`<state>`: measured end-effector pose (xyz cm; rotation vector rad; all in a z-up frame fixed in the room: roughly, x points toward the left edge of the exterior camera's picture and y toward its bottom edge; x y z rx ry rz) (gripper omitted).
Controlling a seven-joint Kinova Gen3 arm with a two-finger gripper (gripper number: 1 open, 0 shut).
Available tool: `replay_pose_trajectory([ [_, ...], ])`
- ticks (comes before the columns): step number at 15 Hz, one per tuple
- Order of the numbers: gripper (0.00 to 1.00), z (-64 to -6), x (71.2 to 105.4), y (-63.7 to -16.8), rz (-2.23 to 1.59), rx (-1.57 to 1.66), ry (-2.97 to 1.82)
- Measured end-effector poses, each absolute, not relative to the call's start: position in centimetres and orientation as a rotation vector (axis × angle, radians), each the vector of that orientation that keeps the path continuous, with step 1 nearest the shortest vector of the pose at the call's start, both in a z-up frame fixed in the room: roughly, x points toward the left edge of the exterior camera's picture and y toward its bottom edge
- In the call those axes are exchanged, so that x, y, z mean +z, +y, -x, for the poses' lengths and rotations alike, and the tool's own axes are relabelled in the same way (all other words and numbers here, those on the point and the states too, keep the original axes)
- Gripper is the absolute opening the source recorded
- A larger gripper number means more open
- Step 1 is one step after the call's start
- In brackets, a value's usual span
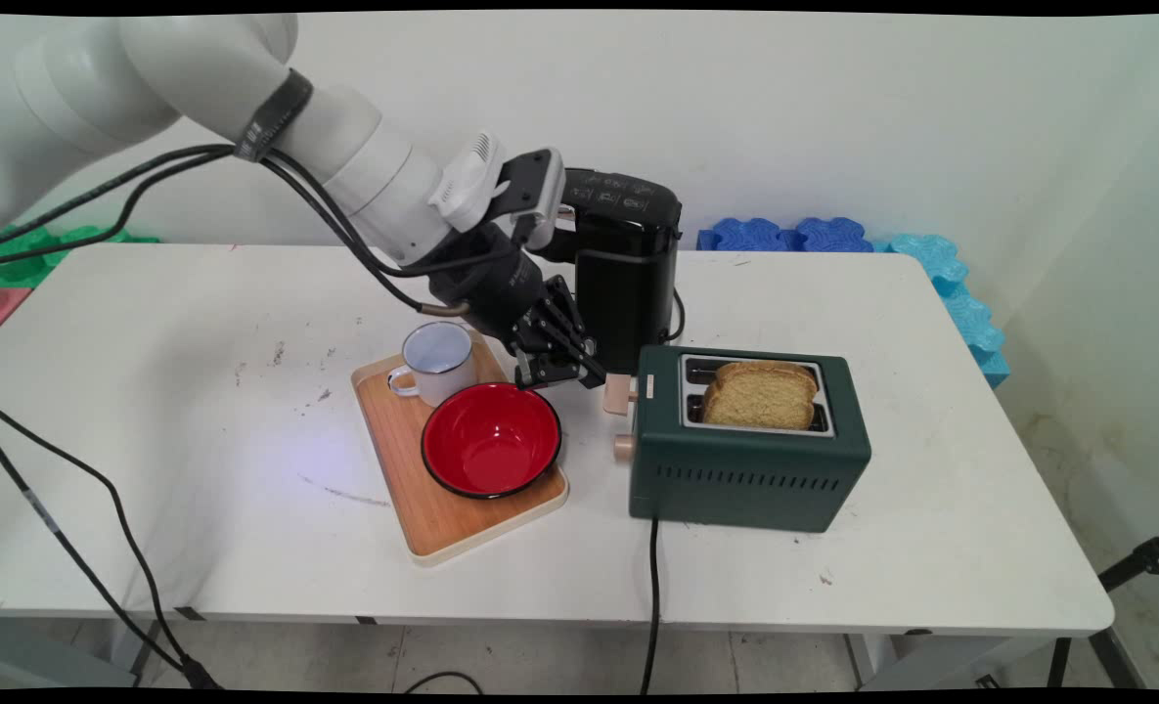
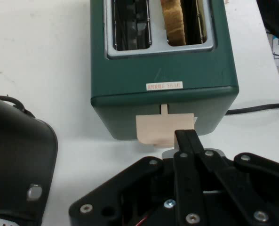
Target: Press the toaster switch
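Observation:
A dark green toaster [image 1: 745, 460] [image 2: 163, 61] stands right of centre on the white table, with a slice of bread [image 1: 760, 396] [image 2: 174, 19] upright in one slot; the other slot is empty. A beige lever [image 1: 620, 393] [image 2: 160, 129] juts from its left end, above a round beige knob [image 1: 624, 448]. My gripper [image 1: 584, 372] [image 2: 186, 136] is shut, its fingers pressed together, and their tips are close to the lever. Nothing is held between them.
A black coffee machine [image 1: 628, 264] [image 2: 17, 160] stands just behind the gripper. Left of the toaster, a wooden tray [image 1: 442, 518] carries a white enamel mug [image 1: 437, 362] and a red bowl [image 1: 491, 440]. The toaster's black cord [image 1: 652, 587] runs off the front edge. Blue foam mats [image 1: 833, 235] line the wall.

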<state>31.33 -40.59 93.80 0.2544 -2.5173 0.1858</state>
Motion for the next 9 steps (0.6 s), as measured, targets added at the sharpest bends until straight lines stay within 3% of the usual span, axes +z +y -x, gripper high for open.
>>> replay_pose_trajectory([
  [9,0.00,-29.8,92.8,-41.2,-0.305,0.185,-2.508],
])
